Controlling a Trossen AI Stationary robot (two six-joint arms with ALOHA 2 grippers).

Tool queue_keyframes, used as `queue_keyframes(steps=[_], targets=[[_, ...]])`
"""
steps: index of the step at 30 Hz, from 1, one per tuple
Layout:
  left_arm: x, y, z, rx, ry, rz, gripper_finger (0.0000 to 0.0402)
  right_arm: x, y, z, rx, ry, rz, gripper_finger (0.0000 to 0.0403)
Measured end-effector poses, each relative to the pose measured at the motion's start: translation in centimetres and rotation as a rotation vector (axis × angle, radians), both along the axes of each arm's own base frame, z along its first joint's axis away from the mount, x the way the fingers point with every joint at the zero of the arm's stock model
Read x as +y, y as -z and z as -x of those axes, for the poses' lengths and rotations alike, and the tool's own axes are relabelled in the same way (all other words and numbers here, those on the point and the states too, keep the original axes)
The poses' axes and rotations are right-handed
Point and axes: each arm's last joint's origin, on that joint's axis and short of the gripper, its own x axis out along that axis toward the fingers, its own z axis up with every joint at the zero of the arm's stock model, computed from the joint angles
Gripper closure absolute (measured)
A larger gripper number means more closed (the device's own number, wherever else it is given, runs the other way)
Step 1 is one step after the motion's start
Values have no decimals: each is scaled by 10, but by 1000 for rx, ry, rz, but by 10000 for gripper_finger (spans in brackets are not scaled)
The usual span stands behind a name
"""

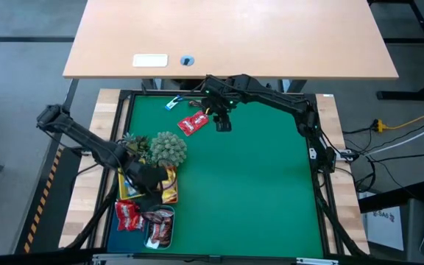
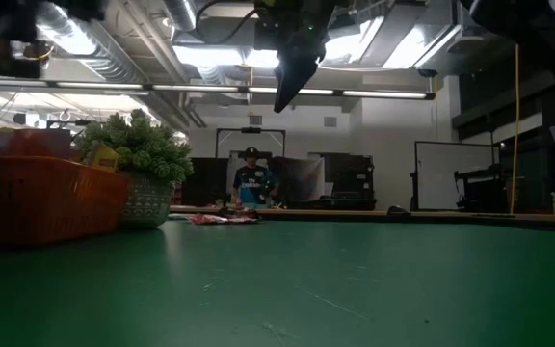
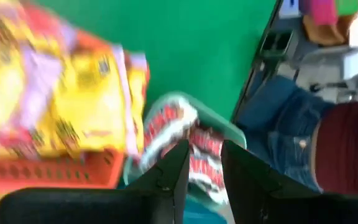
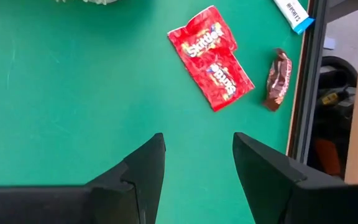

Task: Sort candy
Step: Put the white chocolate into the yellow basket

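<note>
Green surface (image 1: 256, 184) under me, my right hand (image 4: 197, 163) hanging above its far edge, fingers spread, gripping nothing. Just ahead lie two red packets (image 4: 211, 57), touching, a dark brown bar (image 4: 278, 79) beside them. My left hand (image 3: 202, 163) hovers over the trays, fingers slightly parted, red-white candy (image 3: 185, 140) right beneath.

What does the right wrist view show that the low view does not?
Only the right wrist view shows two red packets lying flat, a dark brown bar beside them, and a blue-white wrapper at the mat's edge. Only the low view shows the spiky plant ball, the orange tray and a person in the room behind. Both show the mat and the red packets.
</note>
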Motion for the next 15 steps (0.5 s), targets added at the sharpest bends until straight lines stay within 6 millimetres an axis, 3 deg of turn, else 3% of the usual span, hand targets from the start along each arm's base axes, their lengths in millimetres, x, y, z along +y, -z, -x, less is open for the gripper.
queue_keyframes(steps=[7, 15], targets=[[31, -7, -8, -176, 23, -197, 312, -13, 0, -1, -39, 22, 14, 215], [67, -13, -14, -300, 61, -467, 312, -56, 22, -2, -120, 96, 44, 215]])
